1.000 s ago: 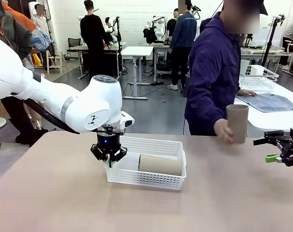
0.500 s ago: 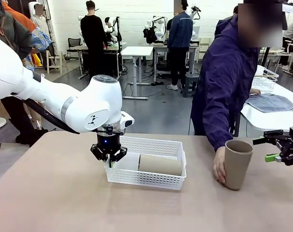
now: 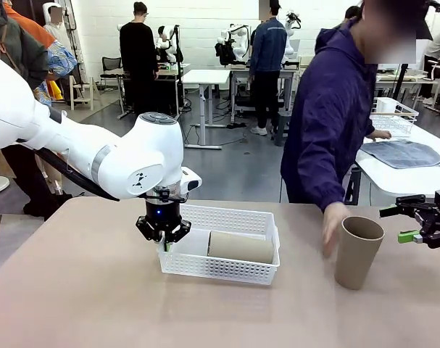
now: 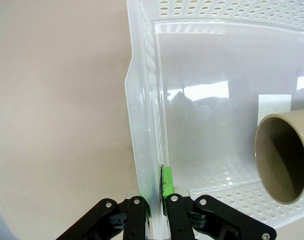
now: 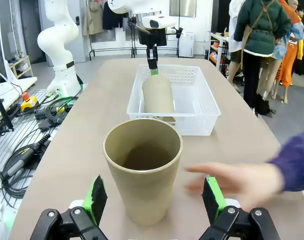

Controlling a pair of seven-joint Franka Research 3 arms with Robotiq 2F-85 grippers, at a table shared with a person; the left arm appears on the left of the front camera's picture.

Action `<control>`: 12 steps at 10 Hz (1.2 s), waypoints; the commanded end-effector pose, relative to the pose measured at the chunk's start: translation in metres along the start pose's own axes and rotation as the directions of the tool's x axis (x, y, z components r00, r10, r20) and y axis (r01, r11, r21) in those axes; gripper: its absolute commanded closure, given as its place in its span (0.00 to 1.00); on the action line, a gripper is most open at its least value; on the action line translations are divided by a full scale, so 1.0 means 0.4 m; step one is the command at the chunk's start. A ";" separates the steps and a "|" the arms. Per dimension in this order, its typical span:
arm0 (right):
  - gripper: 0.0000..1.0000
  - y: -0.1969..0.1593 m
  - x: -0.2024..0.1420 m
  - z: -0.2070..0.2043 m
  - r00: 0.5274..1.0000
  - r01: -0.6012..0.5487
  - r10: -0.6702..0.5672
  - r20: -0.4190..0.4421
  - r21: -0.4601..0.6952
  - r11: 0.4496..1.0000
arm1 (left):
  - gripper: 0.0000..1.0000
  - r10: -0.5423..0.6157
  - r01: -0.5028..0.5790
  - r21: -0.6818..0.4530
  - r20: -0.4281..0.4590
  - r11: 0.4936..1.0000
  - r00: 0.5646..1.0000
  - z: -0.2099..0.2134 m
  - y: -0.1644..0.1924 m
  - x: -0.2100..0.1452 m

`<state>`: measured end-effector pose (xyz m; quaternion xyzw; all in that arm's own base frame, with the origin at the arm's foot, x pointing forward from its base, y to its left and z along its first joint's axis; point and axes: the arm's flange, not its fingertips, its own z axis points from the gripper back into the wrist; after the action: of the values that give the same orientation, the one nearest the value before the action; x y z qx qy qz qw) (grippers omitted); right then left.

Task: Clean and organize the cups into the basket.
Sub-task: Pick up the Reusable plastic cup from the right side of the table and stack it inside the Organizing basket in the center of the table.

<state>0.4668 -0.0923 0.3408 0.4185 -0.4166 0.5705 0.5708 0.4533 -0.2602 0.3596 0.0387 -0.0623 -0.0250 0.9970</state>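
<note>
Beige cup [image 3: 358, 251] upright, mouth up; second cup [image 3: 241, 247] lying along basket [image 3: 221, 274].

Readable text, labels, brands, numbers: none you can make out.
- Item: small dark emblem [image 3: 141, 181] on the white joint housing of the left arm [image 3: 96, 156]. It is a mark with no letters.
- Item: pale rectangular sticker [image 4: 274, 106] on the floor of the basket [image 4: 141, 125]. Any print on it is too faint for you to read.
</note>
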 end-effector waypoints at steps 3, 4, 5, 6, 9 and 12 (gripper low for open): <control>0.00 0.005 -0.004 -0.003 1.000 -0.013 0.013 0.003 0.002 1.000 | 1.00 -0.002 0.002 0.007 -0.004 1.000 1.000 -0.001 -0.006 0.000; 0.00 0.005 -0.004 -0.003 1.000 -0.013 0.013 0.003 0.002 1.000 | 1.00 -0.002 0.002 0.007 -0.004 1.000 1.000 -0.001 -0.006 0.000; 0.00 0.005 -0.004 -0.003 1.000 -0.013 0.013 0.003 0.002 1.000 | 1.00 -0.002 0.002 0.007 -0.004 1.000 1.000 -0.001 -0.006 0.000; 0.00 0.005 -0.004 -0.003 1.000 -0.013 0.013 0.003 0.002 1.000 | 1.00 -0.002 0.002 0.007 -0.004 1.000 1.000 -0.001 -0.006 0.000; 0.00 -0.006 -0.043 0.004 1.000 0.012 -0.013 0.029 0.034 0.999 | 1.00 -0.002 0.002 0.007 -0.004 1.000 1.000 -0.001 -0.006 0.000; 0.00 0.013 -0.139 0.021 0.999 -0.018 0.016 0.037 0.034 0.999 | 1.00 -0.002 0.002 0.007 -0.004 1.000 1.000 -0.001 -0.006 0.000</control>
<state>0.4607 -0.1077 0.2966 0.4328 -0.4182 0.5652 0.5641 0.4533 -0.2602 0.3596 0.0387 -0.0623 -0.0250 0.9970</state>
